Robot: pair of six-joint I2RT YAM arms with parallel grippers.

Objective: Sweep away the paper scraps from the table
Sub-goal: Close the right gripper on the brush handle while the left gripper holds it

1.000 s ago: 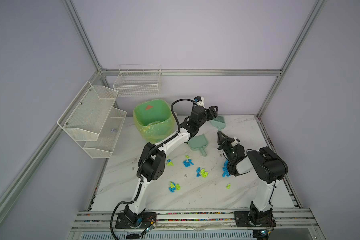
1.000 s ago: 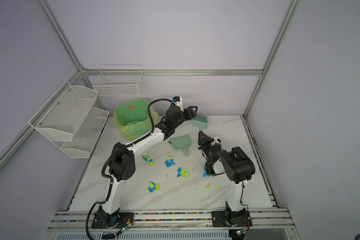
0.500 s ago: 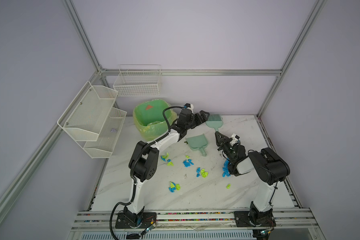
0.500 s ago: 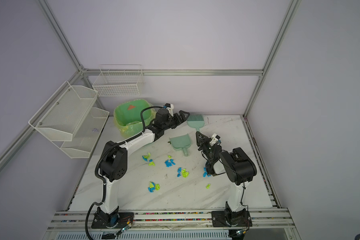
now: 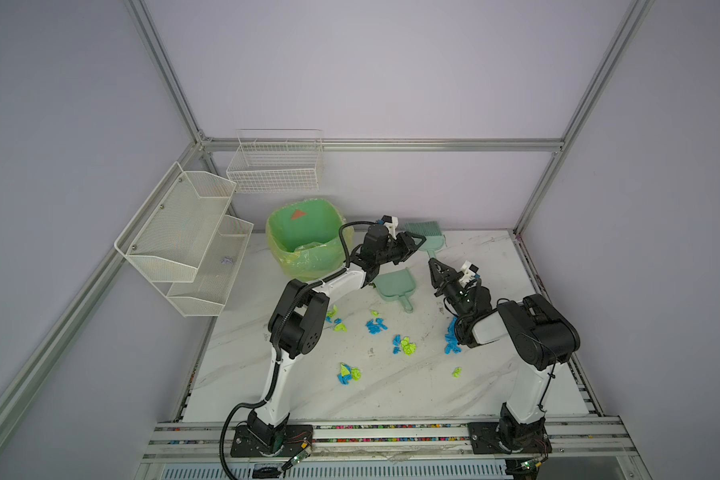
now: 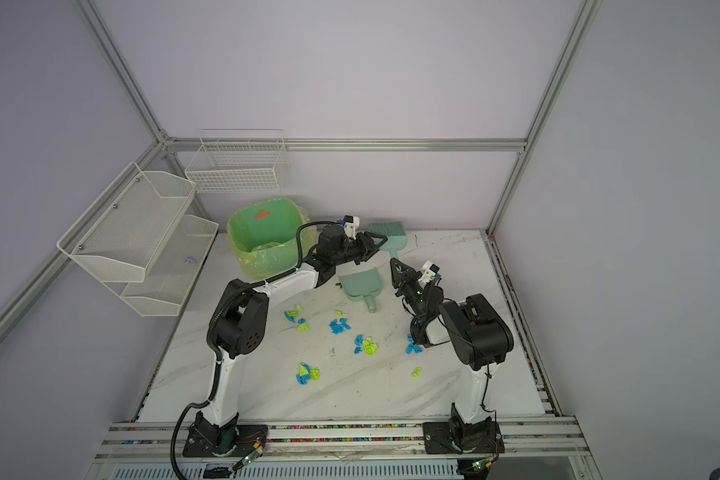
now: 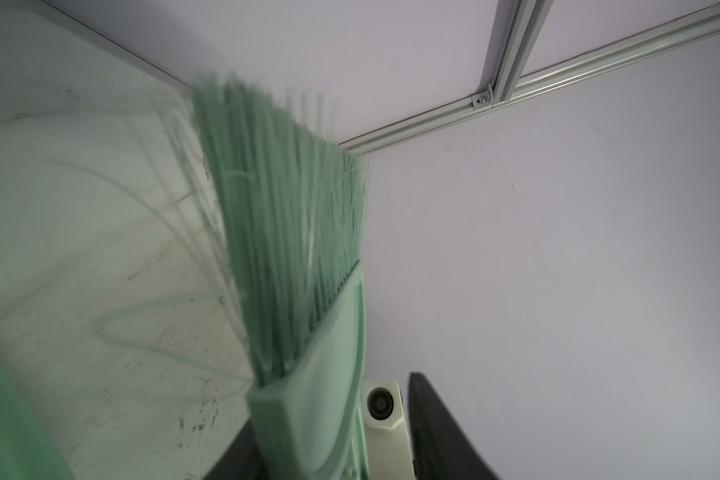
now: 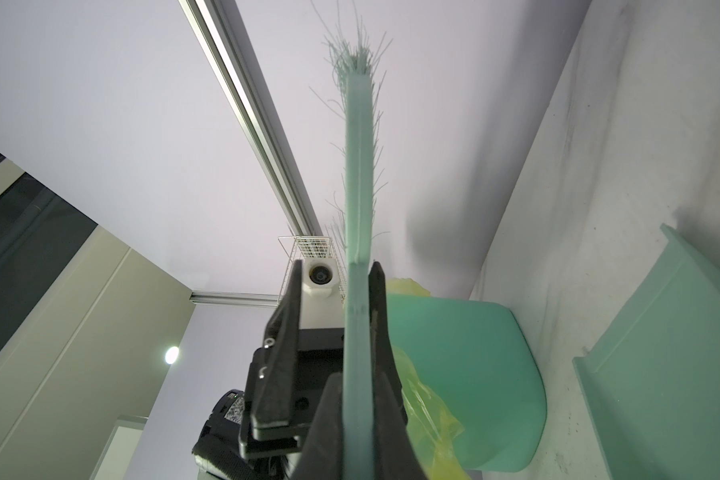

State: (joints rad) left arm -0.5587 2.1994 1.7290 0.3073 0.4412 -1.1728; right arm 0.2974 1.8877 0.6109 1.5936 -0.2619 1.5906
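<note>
This is a robot laboratory cell: an aluminium frame (image 5: 391, 145) and plain lilac walls (image 5: 391, 83) enclose a table (image 5: 391, 395) carrying two bolted robot arms (image 5: 281, 382).

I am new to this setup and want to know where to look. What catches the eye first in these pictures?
Blue and neon yellow-green paper scraps lie scattered over the middle of the marble table. At the back, both grippers meet at a green brush: the right gripper is shut on its handle, and the left gripper has its jaws open around it. A green dustpan lies beside them, and a green bin stands back left.
</note>
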